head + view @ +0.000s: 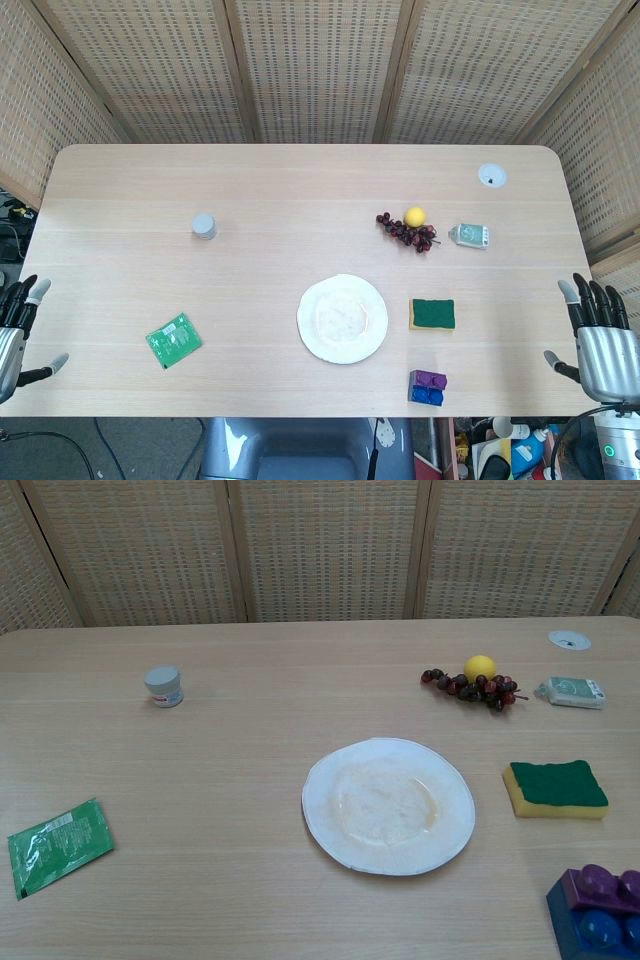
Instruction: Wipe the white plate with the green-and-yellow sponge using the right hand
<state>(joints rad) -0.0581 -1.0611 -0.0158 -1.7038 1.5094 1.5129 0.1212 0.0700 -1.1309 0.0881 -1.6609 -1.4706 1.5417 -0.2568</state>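
The white plate (342, 318) (388, 804) lies flat near the front middle of the table, smeared faintly. Just to its right lies the green-and-yellow sponge (432, 314) (555, 788), green side up, apart from the plate. My right hand (597, 338) hangs off the table's right edge, fingers spread and holding nothing, well right of the sponge. My left hand (18, 330) sits off the left edge, fingers apart and empty. Neither hand shows in the chest view.
Purple and blue blocks (427, 387) (598, 915) sit in front of the sponge. Grapes (408, 231) and a lemon (414, 216) lie behind it, beside a small packet (469, 235). A green sachet (173, 340) and a small jar (204, 225) are on the left.
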